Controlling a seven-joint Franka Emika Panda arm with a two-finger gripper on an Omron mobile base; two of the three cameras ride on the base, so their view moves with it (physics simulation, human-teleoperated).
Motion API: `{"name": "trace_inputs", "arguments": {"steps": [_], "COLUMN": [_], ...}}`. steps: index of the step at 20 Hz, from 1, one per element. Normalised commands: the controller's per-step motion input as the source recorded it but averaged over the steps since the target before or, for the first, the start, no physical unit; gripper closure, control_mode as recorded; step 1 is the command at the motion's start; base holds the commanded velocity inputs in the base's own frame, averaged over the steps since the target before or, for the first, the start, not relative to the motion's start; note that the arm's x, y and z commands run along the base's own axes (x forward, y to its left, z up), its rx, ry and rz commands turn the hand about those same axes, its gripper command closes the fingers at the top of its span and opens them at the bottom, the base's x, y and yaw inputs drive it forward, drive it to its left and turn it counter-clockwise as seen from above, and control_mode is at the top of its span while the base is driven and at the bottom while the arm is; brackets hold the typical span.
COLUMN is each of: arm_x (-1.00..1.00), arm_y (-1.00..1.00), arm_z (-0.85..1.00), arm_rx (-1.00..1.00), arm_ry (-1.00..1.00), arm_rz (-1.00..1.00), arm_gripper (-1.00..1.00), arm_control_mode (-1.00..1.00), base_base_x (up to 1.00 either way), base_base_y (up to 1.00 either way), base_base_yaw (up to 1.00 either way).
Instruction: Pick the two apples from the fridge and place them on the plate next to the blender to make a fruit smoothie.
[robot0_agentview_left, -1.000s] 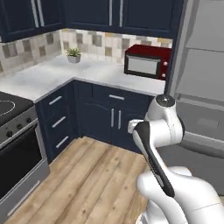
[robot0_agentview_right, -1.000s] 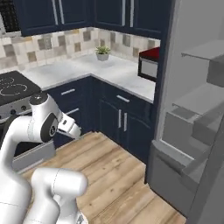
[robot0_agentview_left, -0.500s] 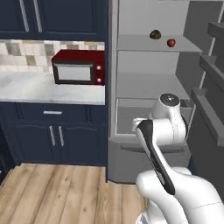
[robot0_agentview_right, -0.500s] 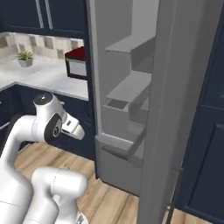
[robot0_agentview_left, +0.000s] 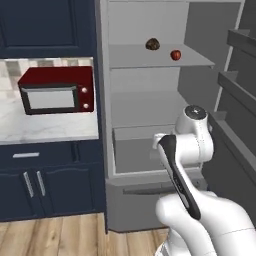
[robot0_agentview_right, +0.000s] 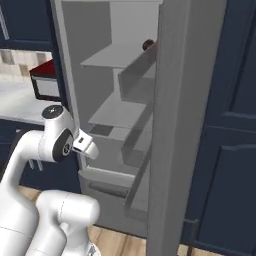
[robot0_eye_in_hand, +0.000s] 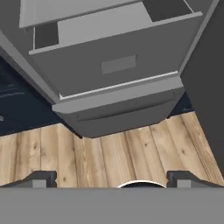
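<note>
Wood floor (robot0_eye_in_hand: 109, 153) is lying before the open fridge (robot0_agentview_left: 150, 125); microwave (robot0_agentview_left: 56, 90) is sitting on the bench (robot0_agentview_left: 45, 130); fingers (robot0_eye_in_hand: 41, 178) are spreading wide.

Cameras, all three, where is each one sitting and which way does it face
Left base view: behind the arm's left, facing the open fridge, red apple on its shelf; the arm rises lower right.
Right base view: behind its right, looking along the fridge door; the arm rises lower left.
Hand view: on the hand, open, aimed down at the drawer and floor.
Shared: the fridge interior.
</note>
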Motion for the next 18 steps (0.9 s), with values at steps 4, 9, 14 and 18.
{"name": "trace_inputs", "arguments": {"steps": [4, 9, 14, 18], "arm_x": [0.00, 0.00, 0.00, 0.00], "arm_y": [0.00, 0.00, 0.00, 0.00], "arm_z": [0.00, 0.00, 0.00, 0.00], "arm_rx": [0.00, 0.00, 0.00, 0.00], "arm_ry": [0.00, 0.00, 0.00, 0.00], "arm_rz": [0.00, 0.00, 0.00, 0.00], "arm_gripper": [-1.00, -1.00, -1.00, -1.00], "arm_control_mode": [1.00, 1.00, 1.00, 1.00], "base_base_x": [0.70, 0.47, 0.50, 0.55], "base_base_y": [0.11, -0.13, -0.09, -0.04], "base_base_yaw": [-0.14, -0.21, -0.19, -0.15]}}
